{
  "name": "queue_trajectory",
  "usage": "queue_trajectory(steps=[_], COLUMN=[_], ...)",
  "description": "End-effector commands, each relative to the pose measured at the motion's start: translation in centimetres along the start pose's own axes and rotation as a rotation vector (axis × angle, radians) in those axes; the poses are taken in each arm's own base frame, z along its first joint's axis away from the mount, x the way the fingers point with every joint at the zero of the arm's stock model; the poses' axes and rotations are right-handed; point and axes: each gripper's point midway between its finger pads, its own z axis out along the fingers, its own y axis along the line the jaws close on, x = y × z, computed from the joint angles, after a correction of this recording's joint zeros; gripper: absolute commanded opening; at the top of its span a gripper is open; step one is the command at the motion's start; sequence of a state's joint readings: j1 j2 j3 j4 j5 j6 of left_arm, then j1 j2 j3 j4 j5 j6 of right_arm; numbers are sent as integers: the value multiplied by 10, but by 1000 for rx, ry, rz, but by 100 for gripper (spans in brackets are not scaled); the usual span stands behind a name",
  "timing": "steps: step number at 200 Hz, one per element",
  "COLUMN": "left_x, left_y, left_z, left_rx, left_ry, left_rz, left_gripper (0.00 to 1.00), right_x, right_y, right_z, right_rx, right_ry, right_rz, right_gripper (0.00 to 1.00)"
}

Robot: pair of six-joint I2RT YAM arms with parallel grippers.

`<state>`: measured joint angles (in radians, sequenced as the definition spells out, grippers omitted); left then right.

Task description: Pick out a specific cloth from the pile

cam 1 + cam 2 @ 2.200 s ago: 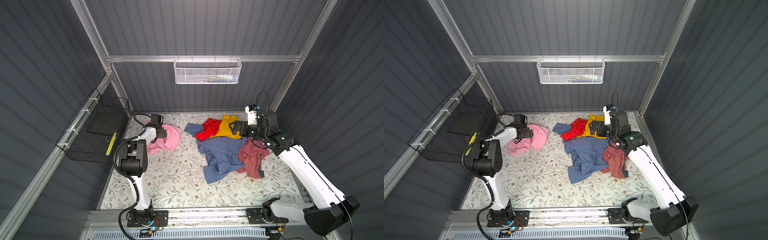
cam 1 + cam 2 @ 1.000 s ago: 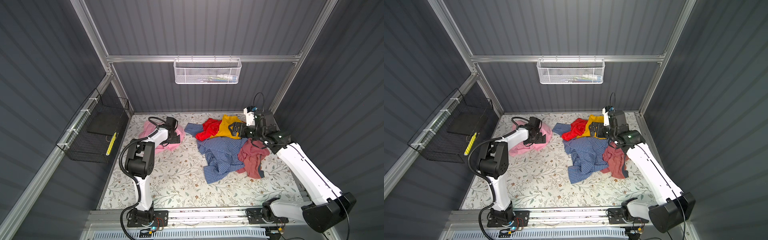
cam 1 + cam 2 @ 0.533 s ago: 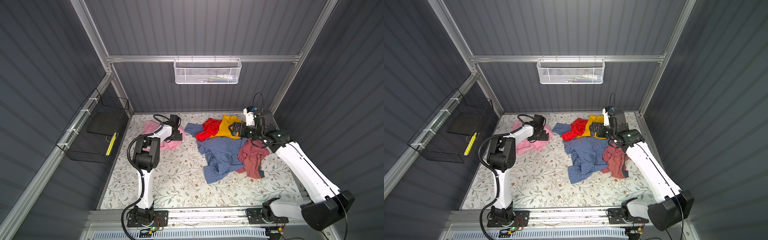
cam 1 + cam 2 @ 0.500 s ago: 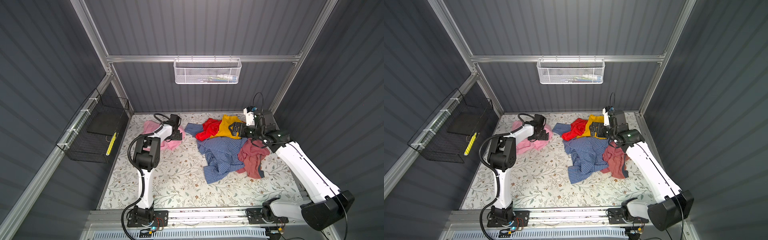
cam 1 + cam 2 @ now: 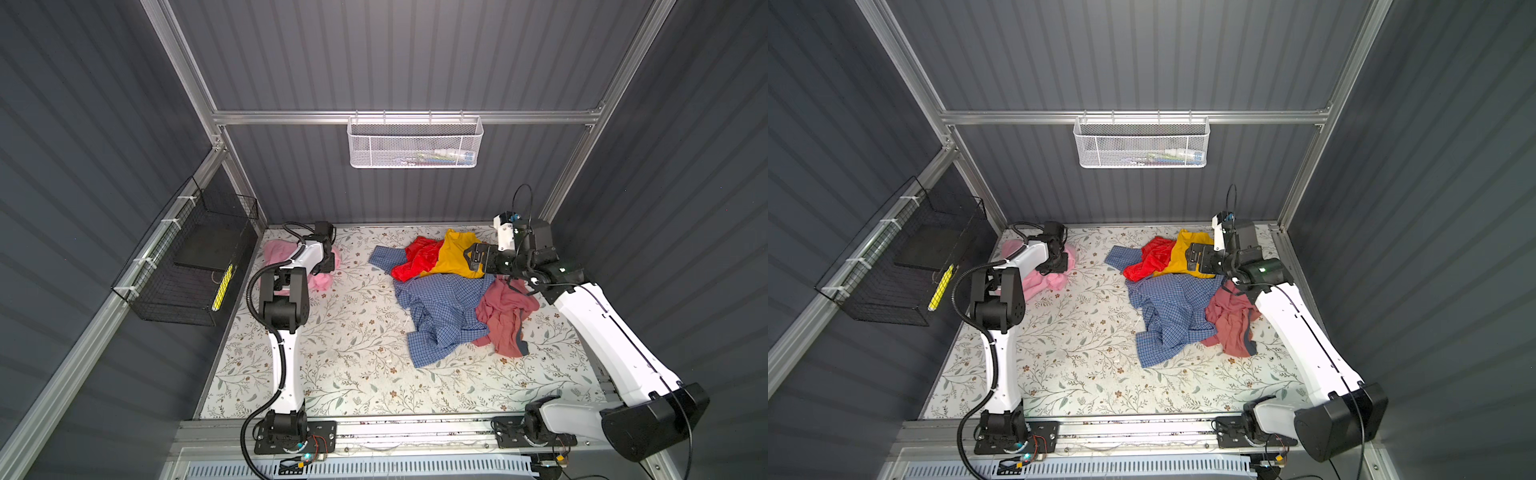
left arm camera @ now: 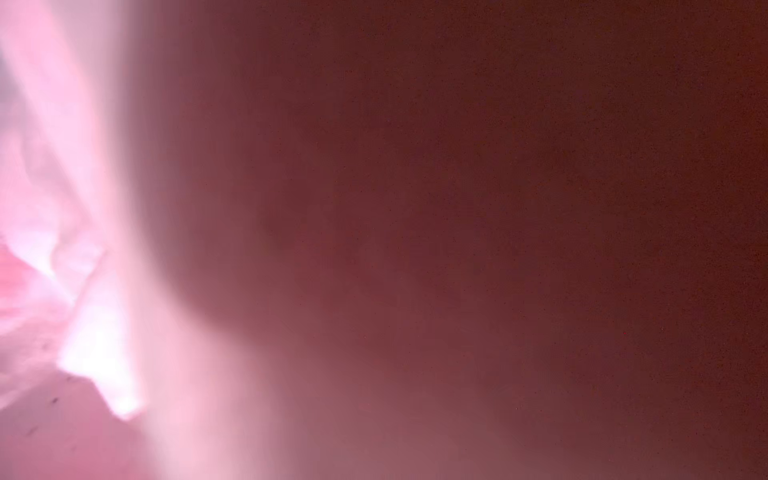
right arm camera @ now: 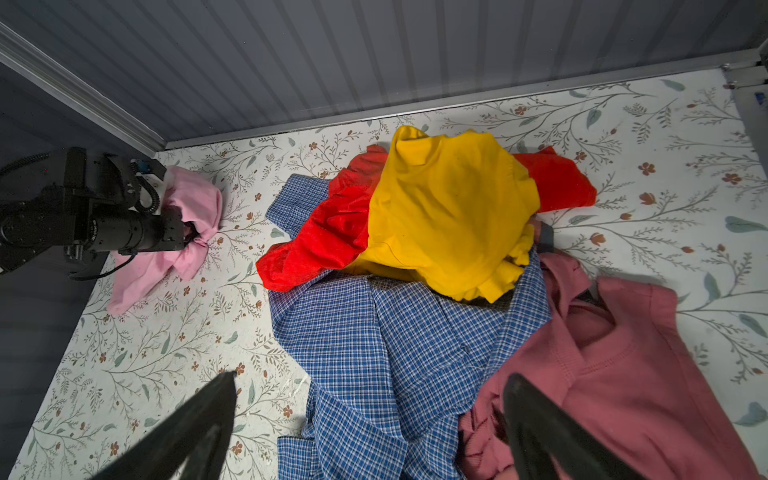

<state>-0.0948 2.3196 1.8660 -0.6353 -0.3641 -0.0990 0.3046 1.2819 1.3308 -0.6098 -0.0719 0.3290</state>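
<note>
The cloth [image 5: 277,252], light pink, lies crumpled at the back left in both top views, apart from the pile [image 5: 440,307]. My left gripper [image 5: 327,262] is pushed down into the cloth's right side [image 5: 1054,282]. Pink fabric [image 6: 62,166] fills the left wrist view and hides the jaws. In the right wrist view the cloth [image 7: 195,195] bunches round the left gripper [image 7: 187,235]. The pile holds a red piece [image 5: 415,262], a yellow one [image 5: 455,253], a blue checked shirt [image 7: 374,340] and a dusty-rose garment [image 5: 505,316]. My right gripper [image 7: 370,376] hangs open above the pile, holding nothing.
A black wire basket [image 5: 187,266] hangs on the left wall. A white mesh basket [image 5: 415,143] hangs on the back wall. The floral table top [image 5: 353,353] stretches between the cloth and the pile and toward the front rail.
My left gripper lowered a little into the pink cloth's right side; the cloth now spreads toward the back left. The right arm barely moved.
</note>
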Motion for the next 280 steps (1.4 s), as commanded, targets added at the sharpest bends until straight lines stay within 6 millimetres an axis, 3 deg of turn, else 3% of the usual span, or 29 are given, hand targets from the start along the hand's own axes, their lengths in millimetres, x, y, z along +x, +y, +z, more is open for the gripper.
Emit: queue_trajectory(steps=[1,40,92,117,148,186,206,228,253,280], left_x=[10,8,17,10,0,-11,7,29,67,82], left_y=[3,-35,-65,-65,-55,-39,-20,-18,-12,-5], left_z=[19,7,-11,-20,-34,-72,-86,-106,-116,-143], left_rx=[2,190,292,293,266,241,159,157,150,185], left_ry=[61,11,-19,-39,-71,-98,0,-35,28,-92], left_rz=[65,80,143,138,115,63,28,17,1,-42], left_gripper=[37,41,61,70,100,100,100,100,100,100], right_x=[6,8,10,11,9,5,4,2,1,3], right_y=[-7,-9,-17,-22,-32,-48,-57,-66,-74,-83], right_z=[-2,0,8,12,9,0,-2,-2,-2,-7], right_rx=[23,28,37,46,70,103,119,133,135,145], right_ry=[10,17,35,34,3,-37,-44,-49,-48,-85], right_rz=[-13,-9,-18,-35,-66,-87,-74,-70,-68,-74], right_gripper=[99,99,99,99,99,99,99,99,99,99])
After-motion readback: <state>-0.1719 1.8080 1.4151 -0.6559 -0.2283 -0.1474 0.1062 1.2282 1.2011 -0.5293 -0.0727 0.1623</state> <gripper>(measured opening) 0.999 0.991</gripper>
